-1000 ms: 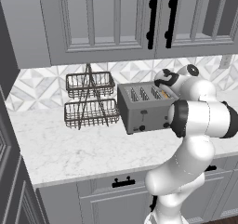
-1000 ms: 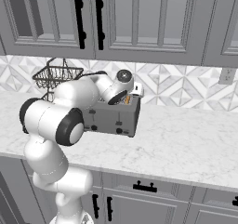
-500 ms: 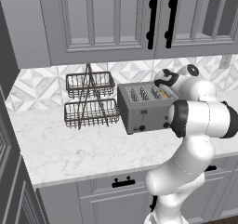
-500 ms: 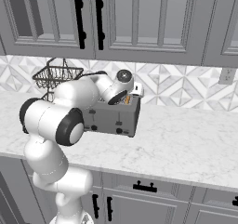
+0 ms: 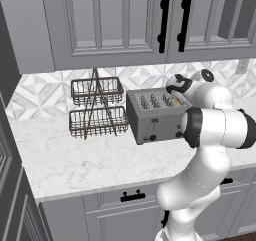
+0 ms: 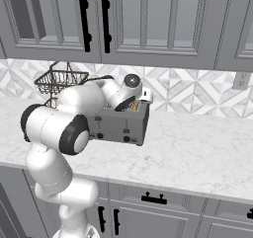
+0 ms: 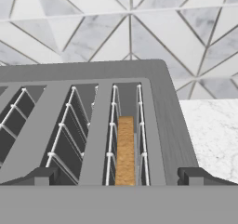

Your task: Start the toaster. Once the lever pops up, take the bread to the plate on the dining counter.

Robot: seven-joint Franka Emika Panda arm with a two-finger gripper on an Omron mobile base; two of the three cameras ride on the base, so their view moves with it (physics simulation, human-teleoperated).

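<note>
- The bread [image 7: 124, 149] stands on its edge inside the toaster [image 5: 152, 120], in the slot closest to the right end, and it sits low between the thin white wires of that slot.
- In the left base view a small golden part of the bread [image 5: 179, 101] shows at the top of the toaster, just beside the hand of the robot.
- The toaster is a grey metal box with several slots on top; the other slots look empty. On its front there are small black knobs and a lever.
- The gripper [image 7: 119, 175] hangs directly above the slot with the bread. Its two dark fingertips are spread wide, one on each side of the slot, and they pinch nothing.
- The white arm bends over the right end of the toaster and hides part of it in both base views.
- The toaster stands on a white marble bench [image 5: 75, 160], near the tiled wall with a triangle pattern.
- A black wire rack [image 5: 96, 107] with two baskets stands just beside the toaster, on its left side.
- Grey cupboards [image 5: 115, 20] with black handles hang above, and grey drawers are under the bench.
</note>
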